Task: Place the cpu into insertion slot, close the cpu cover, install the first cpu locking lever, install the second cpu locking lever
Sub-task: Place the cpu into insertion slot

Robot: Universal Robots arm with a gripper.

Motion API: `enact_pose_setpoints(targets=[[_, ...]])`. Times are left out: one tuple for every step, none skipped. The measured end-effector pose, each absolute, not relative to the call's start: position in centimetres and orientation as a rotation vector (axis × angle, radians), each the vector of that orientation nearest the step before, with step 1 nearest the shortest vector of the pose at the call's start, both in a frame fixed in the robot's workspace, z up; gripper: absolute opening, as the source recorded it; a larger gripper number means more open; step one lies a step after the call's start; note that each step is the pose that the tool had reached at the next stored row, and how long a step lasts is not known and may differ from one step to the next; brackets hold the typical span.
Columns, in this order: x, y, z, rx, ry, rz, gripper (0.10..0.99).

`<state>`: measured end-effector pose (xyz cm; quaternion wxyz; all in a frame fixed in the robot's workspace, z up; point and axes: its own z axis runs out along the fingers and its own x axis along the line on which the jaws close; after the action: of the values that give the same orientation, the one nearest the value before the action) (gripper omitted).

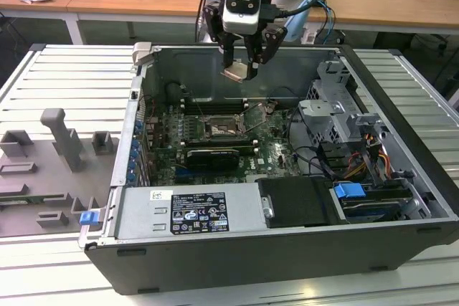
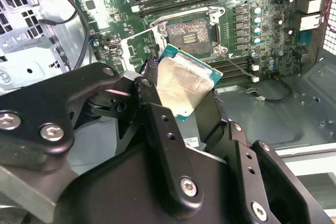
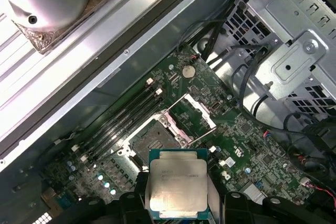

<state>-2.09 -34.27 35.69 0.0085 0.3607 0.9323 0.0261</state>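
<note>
You were on step one: your hand (image 1: pixel 242 68) pinched the cpu (image 3: pixel 177 184) above the insertion slot (image 1: pixel 219 131), which lay at seven o'clock in the exterior view. I judged that seating it called for a level, squared descent.

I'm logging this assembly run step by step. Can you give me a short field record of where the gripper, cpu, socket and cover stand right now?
gripper: shut on the cpu, raised over the motherboard inside the open computer case
cpu: held at the fingertips, metal face visible in both wrist views, not yet in the socket
insertion slot: empty and uncovered
cpu cover: swung open beside the slot
</note>
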Motion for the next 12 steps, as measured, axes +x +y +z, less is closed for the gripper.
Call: enact_pose_setpoints(targets=[[-2.09, -34.27, 35.69, 1.132, 2.911, 0.081, 0.525], [-2.08, -34.26, 35.69, 1.142, 2.907, 0.081, 0.525], [-2.08, -34.26, 35.68, 1.15, 2.903, 0.081, 0.525], [-2.09, -34.26, 35.68, 1.161, 2.899, 0.08, 0.525], [-2.09, -34.26, 35.68, 1.167, 2.896, 0.08, 0.525], [-2.09, -34.27, 35.68, 1.173, 2.894, 0.08, 0.525], [-2.09, -34.26, 35.68, 1.179, 2.891, 0.08, 0.525], [-2.09, -34.26, 35.68, 1.184, 2.889, 0.079, 0.525], [-2.09, -34.27, 35.68, 1.19, 2.887, 0.079, 0.525], [-2.09, -34.27, 35.68, 1.195, 2.884, 0.079, 0.525], [-2.09, -34.26, 35.68, 1.206, 2.879, 0.079, 0.525], [-2.09, -34.26, 35.67, 1.217, 2.874, 0.078, 0.525]])
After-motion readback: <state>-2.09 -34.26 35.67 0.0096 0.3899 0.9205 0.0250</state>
